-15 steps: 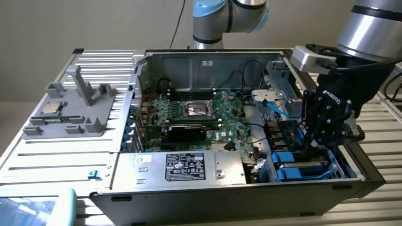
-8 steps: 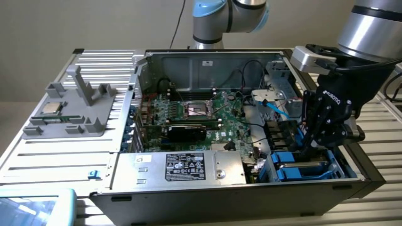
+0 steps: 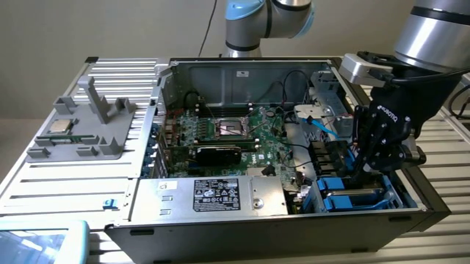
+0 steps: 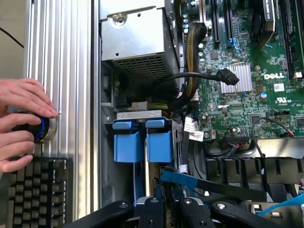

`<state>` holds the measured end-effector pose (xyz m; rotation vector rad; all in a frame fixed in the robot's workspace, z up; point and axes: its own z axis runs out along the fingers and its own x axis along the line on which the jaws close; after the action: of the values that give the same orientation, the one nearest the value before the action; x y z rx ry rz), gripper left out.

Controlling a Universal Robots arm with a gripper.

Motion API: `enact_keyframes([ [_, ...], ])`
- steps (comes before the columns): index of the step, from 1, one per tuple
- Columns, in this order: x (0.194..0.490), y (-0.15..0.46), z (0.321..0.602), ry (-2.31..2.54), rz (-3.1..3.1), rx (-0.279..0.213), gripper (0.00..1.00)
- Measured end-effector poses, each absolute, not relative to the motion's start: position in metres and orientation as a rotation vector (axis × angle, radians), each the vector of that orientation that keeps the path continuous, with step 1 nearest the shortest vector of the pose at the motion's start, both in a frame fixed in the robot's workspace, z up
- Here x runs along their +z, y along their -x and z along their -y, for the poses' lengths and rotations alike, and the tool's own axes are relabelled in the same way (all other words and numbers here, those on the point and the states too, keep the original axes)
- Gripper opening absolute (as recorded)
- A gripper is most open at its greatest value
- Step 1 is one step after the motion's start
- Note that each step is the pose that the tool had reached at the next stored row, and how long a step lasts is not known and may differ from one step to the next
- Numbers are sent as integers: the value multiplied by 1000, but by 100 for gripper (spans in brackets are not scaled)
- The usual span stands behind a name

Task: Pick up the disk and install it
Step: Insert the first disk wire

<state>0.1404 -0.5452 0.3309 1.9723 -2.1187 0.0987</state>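
Blue frame tabs (image 4: 128, 145), two; one tool (image 3: 361, 177)

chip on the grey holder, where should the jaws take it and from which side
Take the chip by two opposite thin edges, coming straight down from above. It lies flat, face up, on the holder, so its broad face gives no hold, and a sideways approach would likely meet the holder's raised posts.
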Motion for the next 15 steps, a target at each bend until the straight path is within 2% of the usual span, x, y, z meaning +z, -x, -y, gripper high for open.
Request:
enact_keyframes([
  [15,329,-142,545,-1967,2126,95,16],
])
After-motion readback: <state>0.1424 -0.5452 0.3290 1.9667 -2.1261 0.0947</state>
